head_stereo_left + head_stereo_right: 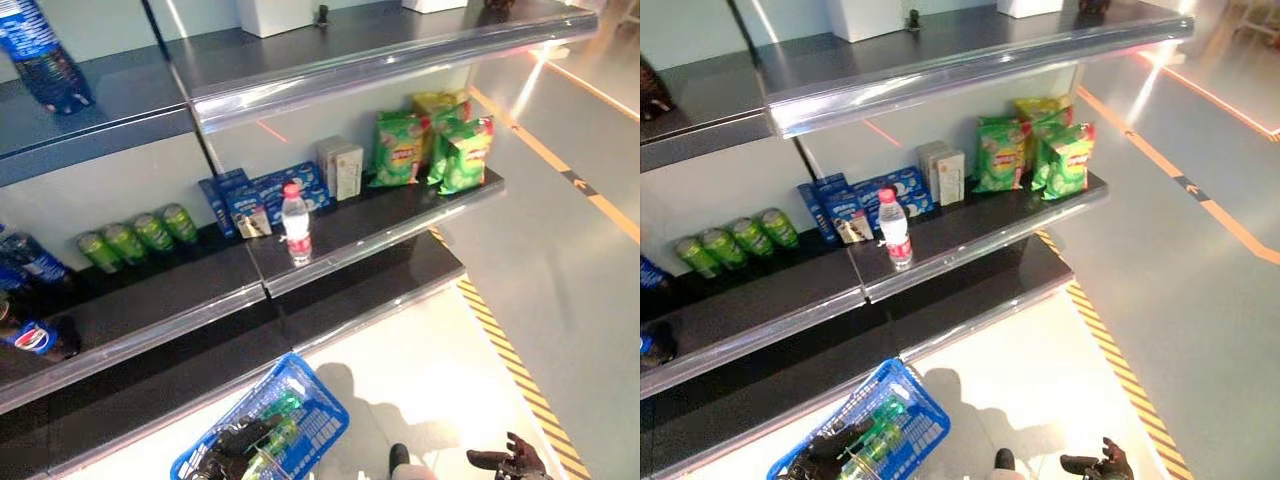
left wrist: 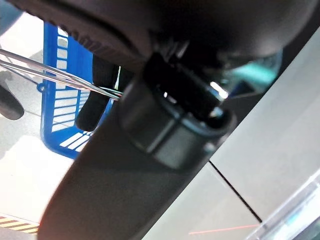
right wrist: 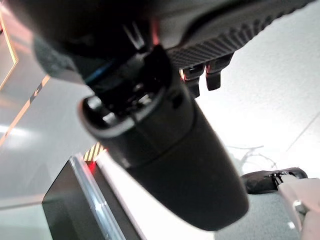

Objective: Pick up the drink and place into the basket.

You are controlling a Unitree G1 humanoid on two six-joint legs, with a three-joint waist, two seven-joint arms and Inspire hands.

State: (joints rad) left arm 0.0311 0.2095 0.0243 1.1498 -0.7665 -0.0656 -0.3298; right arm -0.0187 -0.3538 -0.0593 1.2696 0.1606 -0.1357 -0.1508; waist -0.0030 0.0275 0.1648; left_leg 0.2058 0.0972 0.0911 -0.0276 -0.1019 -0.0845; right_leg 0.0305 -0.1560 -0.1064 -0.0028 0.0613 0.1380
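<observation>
Standing on the middle shelf (image 1: 400, 235) from left to right: green cans (image 1: 138, 237), blue boxes (image 1: 258, 196), a clear red-capped water bottle (image 1: 296, 224), green snack bags (image 1: 432, 145). Both eye views show the cola bottles (image 1: 30, 262) at far left. Below, the left hand (image 1: 235, 446) is curled on the wire handle of the blue plastic basket (image 1: 315, 425), a green bottle (image 1: 280, 418) inside. The right hand (image 1: 512, 461) hangs low, fingers loosely spread, empty.
</observation>
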